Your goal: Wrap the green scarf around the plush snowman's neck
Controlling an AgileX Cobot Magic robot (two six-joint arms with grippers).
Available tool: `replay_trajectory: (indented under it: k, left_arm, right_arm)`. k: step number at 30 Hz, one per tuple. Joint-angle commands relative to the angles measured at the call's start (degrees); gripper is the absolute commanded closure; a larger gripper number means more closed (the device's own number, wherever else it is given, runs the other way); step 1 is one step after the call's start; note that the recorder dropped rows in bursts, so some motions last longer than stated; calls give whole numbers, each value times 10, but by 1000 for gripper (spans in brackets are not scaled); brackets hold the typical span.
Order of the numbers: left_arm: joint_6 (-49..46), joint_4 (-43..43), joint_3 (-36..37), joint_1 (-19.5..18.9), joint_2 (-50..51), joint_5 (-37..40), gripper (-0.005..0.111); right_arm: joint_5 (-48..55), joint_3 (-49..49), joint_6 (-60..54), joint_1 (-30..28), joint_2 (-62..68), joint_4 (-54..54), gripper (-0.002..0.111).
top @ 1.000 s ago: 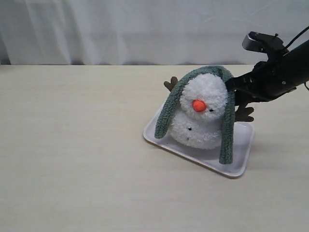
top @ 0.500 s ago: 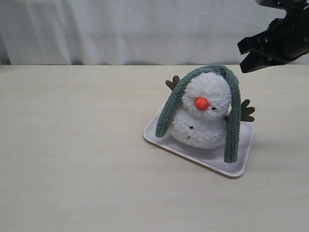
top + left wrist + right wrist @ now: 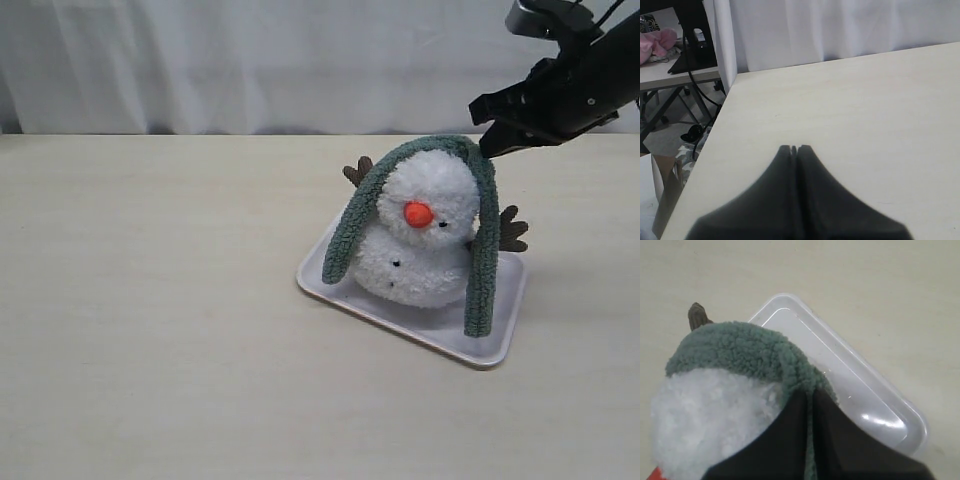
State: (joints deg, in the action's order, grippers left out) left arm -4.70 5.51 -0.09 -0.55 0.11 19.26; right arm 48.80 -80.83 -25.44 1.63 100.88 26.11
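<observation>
Scarf (image 3: 347, 232) drapes snowman (image 3: 428, 188); right claw (image 3: 480, 127) perhaps touching.

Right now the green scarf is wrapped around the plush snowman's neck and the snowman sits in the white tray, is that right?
Not the neck: the exterior view shows the green scarf draped over the plush snowman's head, ends hanging down both sides. It sits in the white tray.

Green scarf (image 3: 350, 228): fuzzy, matt knitted cloth. Plush snowman (image 3: 432, 186): fluffy white pile (nose (image 3: 417, 214) a smoother orange fabric). Tray (image 3: 506, 310): smooth, glossy white plastic. Table (image 3: 150, 300): matt, pale, faintly grained surface. Curtain (image 3: 250, 60): soft white cloth.
</observation>
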Motion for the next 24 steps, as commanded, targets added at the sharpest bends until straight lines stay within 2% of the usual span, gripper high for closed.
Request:
replay_trajectory:
  k: [1,19,24]
  left_arm:
    - [0,-1,1,0,-1,-8,107]
    - [0,-1,1,0,-1,-8,107]
    - [0,-1,1,0,-1,-8,107]
  right_arm:
    - [-6,-7,-7,-2,22,2,104]
    - [23,5,-24,-2,63,0,104]
    - [78,-37,-24,-2,55,0,104]
